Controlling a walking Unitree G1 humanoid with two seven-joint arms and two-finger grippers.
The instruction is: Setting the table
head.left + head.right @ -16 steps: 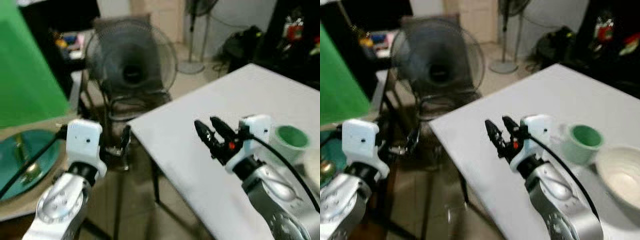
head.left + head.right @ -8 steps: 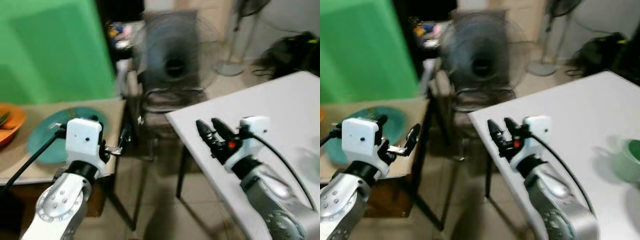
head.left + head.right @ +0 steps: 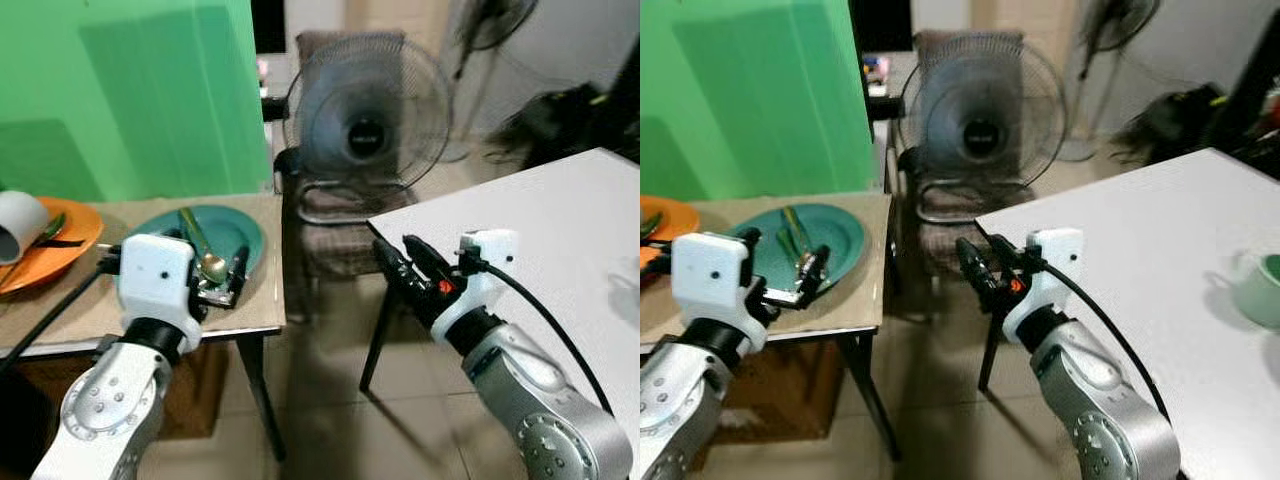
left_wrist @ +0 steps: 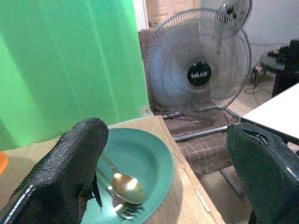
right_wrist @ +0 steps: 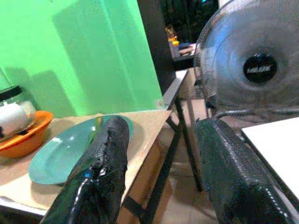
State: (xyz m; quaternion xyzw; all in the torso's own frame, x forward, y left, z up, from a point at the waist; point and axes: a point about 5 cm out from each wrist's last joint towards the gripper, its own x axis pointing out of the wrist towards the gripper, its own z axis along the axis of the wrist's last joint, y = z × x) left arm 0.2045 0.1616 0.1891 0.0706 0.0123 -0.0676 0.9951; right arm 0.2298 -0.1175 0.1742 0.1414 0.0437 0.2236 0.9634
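We faced the teal plate [image 3: 225, 235] bearing a spoon [image 3: 203, 258], at ten o'clock; left gripper [image 3: 225, 283] and right gripper [image 3: 400, 258] gaped, empty; next, we judged, grasp the spoon

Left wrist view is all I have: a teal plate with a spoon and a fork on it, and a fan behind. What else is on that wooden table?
Observer: An orange plate sits beside the teal plate, on the side away from the fan, with a white cup lying on it.
Operator: Where is the right gripper?
Observer: The right gripper is open and empty, hanging at the near corner of the white table.
Operator: Anything already set on the white table?
Observer: A green cup stands near its right side.
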